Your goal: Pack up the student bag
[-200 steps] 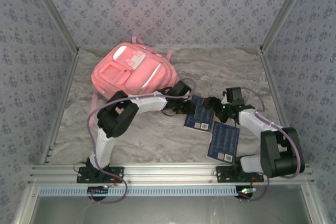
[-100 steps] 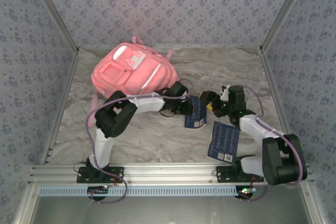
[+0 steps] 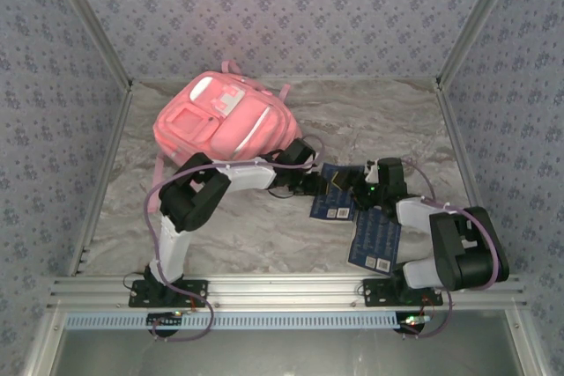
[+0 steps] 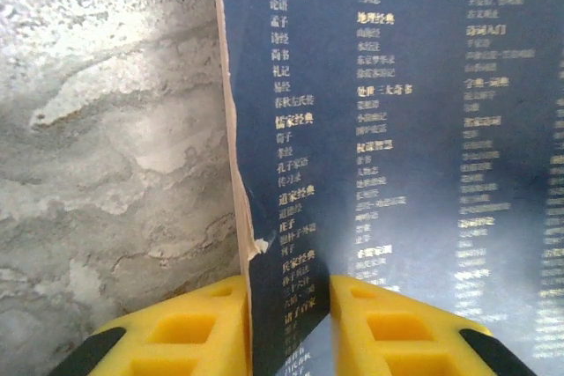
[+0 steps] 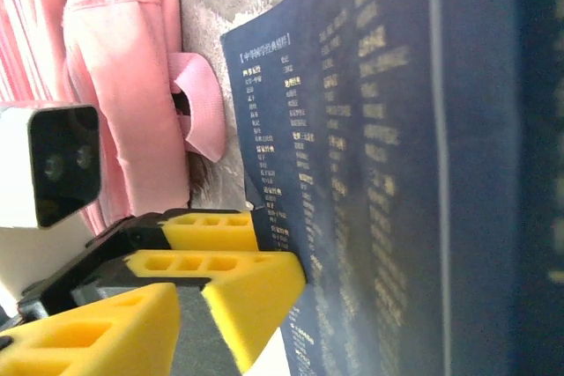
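The student bag [image 3: 220, 121], a soft pink backpack, lies at the back left of the marble table [image 3: 264, 226]; its pink fabric [image 5: 115, 68] also shows in the right wrist view. My left gripper [image 3: 315, 184] is shut on the left edge of a dark blue book [image 3: 335, 200]. In the left wrist view the left gripper [image 4: 289, 328] has the book [image 4: 397, 129] between its yellow fingers. My right gripper [image 3: 355, 180] is at the book's right edge, straddling it. One of its fingers [image 5: 88, 332] stands off the cover [image 5: 379, 173]; the other is hidden behind the book.
A second dark blue book [image 3: 377, 239] lies flat near the right arm's base. A pink strap loop [image 5: 198, 112] of the bag rests on the table beside the held book. Patterned walls close in the table on three sides.
My right gripper lifted away, then came back down onto the held book's right edge with narrower jaws. The left gripper kept its hold and barely moved.
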{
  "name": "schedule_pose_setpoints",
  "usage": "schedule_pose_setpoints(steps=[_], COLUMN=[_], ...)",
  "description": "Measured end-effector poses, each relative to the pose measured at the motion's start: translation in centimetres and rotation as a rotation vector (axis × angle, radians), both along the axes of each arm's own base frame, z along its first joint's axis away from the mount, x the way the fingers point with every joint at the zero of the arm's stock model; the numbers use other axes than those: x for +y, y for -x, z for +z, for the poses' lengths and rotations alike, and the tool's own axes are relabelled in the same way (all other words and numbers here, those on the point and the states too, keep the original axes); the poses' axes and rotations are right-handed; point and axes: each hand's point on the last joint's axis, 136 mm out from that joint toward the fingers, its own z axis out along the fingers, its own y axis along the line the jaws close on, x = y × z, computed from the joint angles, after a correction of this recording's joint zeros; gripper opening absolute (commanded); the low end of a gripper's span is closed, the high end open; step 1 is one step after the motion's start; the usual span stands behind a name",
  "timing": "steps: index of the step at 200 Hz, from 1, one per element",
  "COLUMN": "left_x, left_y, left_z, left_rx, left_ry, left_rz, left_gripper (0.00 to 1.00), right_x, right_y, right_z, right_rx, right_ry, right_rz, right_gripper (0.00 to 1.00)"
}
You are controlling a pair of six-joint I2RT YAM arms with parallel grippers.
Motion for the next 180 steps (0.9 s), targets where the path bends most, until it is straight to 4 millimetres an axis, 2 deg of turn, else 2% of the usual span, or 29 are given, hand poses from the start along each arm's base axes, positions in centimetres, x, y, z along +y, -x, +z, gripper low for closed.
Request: schedule_pose_setpoints(steps=[32, 52, 79, 100, 122, 142, 163, 180], left_x=[0.7, 1.7, 3.6, 5.2, 6.4, 7.6, 8.9, 9.8], left_y=[0.6, 1.2, 1.6, 1.7, 2.0, 3.0, 4.1, 5.2], left_z=[0.7, 1.8, 5.4, 10.0, 15.3, 19.6, 23.0, 25.1], left_rx=[0.0, -0.01, -0.068, -0.143, -0.233, -0.305, -0.372, -0.422], left_ry=[-0.001, -0.004, 0.006, 0.06, 0.14, 0.206, 0.257, 0.297], left_rz=[0.0, -0.002, 0.007, 0.024, 0.036, 0.032, 0.024, 0.001], left_gripper=[0.44, 0.48, 0.54, 0.59, 0.66, 0.7, 0.71, 0.71], right_x=[-0.9, -1.3, -1.5, -0.3, 1.7, 3.5, 5.2, 6.3], right_y=[0.4, 0.2, 0.5, 1.2, 2.2, 3.6, 5.6, 7.1], right_z=[0.3, 1.3, 3.4, 6.9, 12.2, 17.2, 21.1, 23.3], right_rx=[-0.024, -0.065, -0.143, -0.27, -0.439, -0.595, -0.725, -0.797], right_ry=[0.076, 0.118, 0.151, 0.149, 0.113, 0.051, -0.027, -0.096], right_rz=[0.002, 0.005, 0.005, 0.046, 0.116, 0.181, 0.264, 0.332], right_gripper=[0.1, 0.03, 0.0, 0.0, 0.0, 0.0, 0.0, 0.0])
